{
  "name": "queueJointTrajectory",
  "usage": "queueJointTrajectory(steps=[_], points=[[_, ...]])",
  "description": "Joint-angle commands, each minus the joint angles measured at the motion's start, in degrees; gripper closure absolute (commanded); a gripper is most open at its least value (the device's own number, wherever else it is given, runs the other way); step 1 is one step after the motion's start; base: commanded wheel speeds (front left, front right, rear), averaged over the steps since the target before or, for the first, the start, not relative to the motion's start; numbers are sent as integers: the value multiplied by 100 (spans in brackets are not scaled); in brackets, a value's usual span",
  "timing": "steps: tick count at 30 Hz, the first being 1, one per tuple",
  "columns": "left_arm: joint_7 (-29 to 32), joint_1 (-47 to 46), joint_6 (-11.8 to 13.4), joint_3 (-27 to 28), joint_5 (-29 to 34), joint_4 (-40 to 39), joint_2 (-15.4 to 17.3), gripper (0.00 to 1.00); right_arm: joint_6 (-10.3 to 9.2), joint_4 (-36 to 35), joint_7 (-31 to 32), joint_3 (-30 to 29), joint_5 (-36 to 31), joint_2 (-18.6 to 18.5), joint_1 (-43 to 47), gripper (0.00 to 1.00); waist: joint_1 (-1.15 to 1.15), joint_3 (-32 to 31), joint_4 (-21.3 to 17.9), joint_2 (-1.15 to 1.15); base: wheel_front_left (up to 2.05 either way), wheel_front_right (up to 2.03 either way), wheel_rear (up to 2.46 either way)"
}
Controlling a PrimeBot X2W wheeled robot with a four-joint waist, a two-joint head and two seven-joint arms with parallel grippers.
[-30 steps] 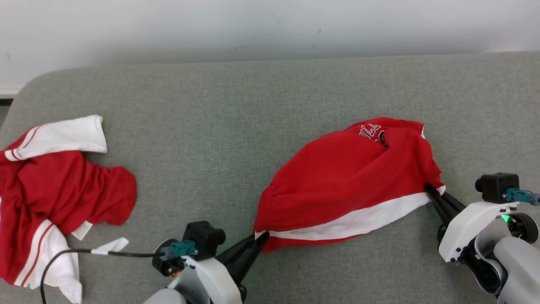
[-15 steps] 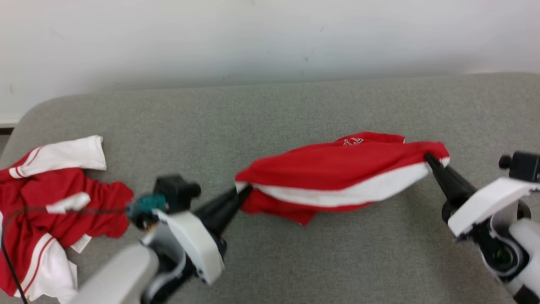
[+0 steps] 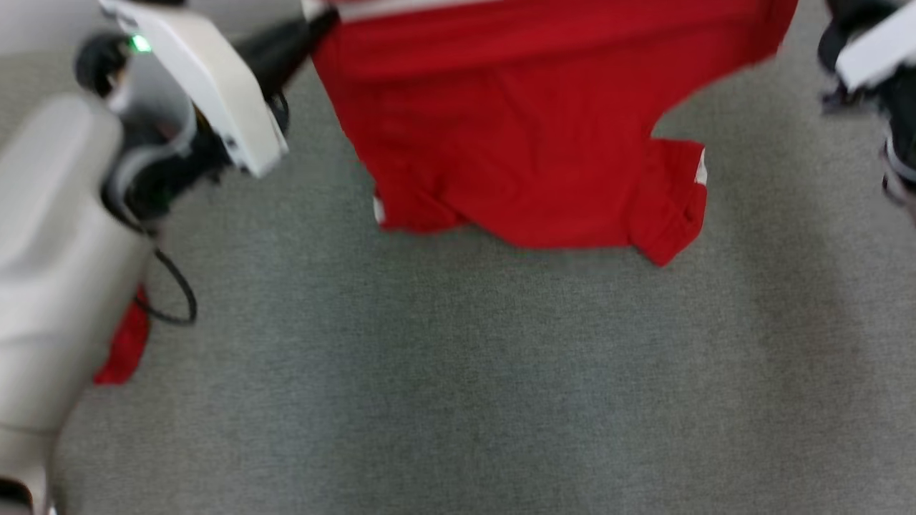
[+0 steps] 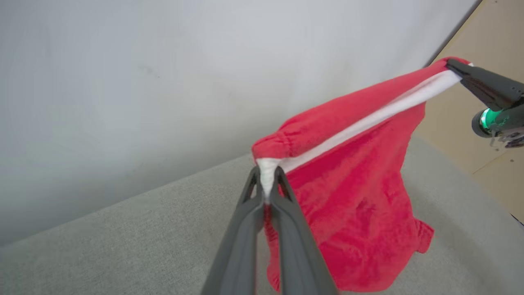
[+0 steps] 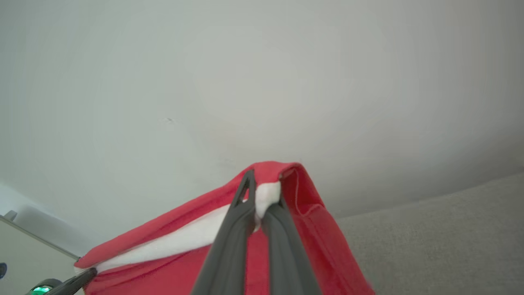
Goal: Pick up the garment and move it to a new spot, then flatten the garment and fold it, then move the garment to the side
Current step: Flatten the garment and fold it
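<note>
The garment [image 3: 529,129] is a red shirt with a white band; it hangs in the air above the grey surface, stretched between both grippers. In the head view my left gripper [image 3: 318,20] pinches its upper left corner. The left wrist view has that gripper [image 4: 268,182] shut on the white band, with the garment [image 4: 360,196] draping down to the right. There the right gripper [image 4: 454,65] holds the far corner. My right gripper [image 5: 262,194] is shut on the white band of the garment [image 5: 315,233]. The left gripper [image 5: 88,273] shows at the lower left.
The grey fabric surface [image 3: 458,400] lies under the hanging garment. A second red cloth [image 3: 125,347] peeks out beside my left arm, near a black cable [image 3: 175,293]. A white wall [image 4: 123,82] stands behind, and tan flooring [image 4: 487,123] lies to one side.
Both grippers have lifted the garment off the surface, and it now hangs spread between them. The head view has also shifted downward.
</note>
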Motion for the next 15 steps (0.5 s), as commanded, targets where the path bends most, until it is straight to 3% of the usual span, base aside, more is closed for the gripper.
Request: queueJointTrajectory(steps=[1,15], points=[[22,-286,16,7,-114,160,51,100,-11,135,-45,-69,41,60,-236,100,-1,364,-100,0,0,0,0],[-187,-2835,20,-126,-549,2068,-284,100,-13,1253,-1006,-491,-321,455,-2809,100,-1,746,-101,0,0,0,0]])
